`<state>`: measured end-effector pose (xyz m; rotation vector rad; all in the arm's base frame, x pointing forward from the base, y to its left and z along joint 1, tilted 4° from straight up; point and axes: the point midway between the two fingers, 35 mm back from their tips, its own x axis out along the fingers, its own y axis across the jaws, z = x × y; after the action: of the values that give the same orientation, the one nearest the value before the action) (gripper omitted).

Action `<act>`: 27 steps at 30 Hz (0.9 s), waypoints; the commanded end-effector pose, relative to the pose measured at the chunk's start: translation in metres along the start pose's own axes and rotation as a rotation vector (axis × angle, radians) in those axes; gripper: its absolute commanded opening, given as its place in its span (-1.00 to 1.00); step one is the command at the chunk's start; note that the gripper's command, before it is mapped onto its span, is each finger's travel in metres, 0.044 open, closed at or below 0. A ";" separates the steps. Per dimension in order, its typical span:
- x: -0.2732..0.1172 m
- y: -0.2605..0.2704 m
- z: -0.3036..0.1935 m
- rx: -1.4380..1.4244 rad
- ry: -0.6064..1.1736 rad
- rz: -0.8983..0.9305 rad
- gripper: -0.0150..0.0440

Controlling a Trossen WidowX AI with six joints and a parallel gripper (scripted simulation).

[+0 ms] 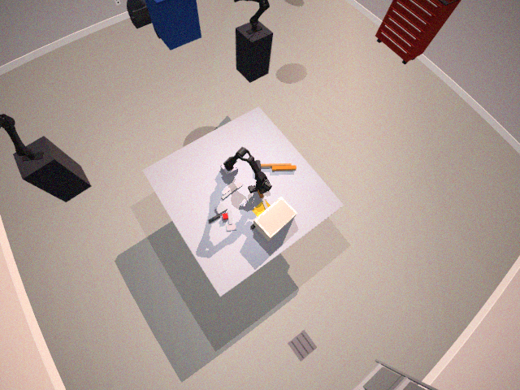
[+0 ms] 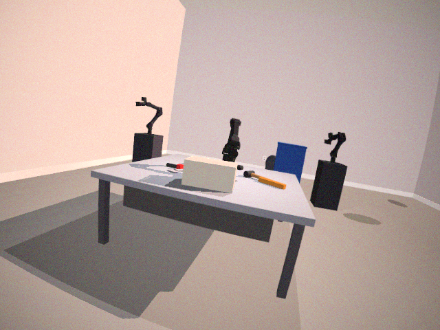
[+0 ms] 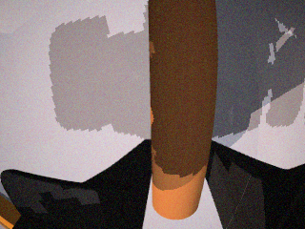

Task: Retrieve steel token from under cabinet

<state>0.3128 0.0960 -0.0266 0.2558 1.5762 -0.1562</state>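
My gripper (image 1: 260,191) (image 3: 179,159) is shut on an orange-brown round handle (image 3: 183,95), which runs up out of the wrist view between the fingers. The gripper is low over the table, in front of the cabinet (image 1: 275,218) (image 2: 208,175). The yellow marked area (image 1: 258,209) lies between them, against the cabinet's near side in the top view. A pale narrow strip (image 1: 265,204) crosses its upper part; I cannot tell what it is. The steel token cannot be made out, and the vent slots are hidden. The handle's far end is out of the wrist view.
An orange-handled tool (image 1: 283,167) (image 2: 271,182) with a dark head lies to one side. A black tool (image 1: 216,217) and a red block (image 1: 225,216) (image 2: 180,166) lie on the other side, near flat whitish pieces (image 1: 231,191). A small black thing (image 1: 253,227) is beside the cabinet.
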 end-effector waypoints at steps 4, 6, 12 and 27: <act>0.001 0.000 -0.011 0.001 0.002 -0.003 -0.49; 0.001 0.000 -0.014 0.001 0.002 -0.003 -0.49; 0.001 0.001 -0.021 0.001 0.003 -0.003 -0.49; 0.001 0.001 -0.041 0.001 0.005 -0.003 -0.49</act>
<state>0.2796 0.1065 -0.0261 0.2554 1.5785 -0.1567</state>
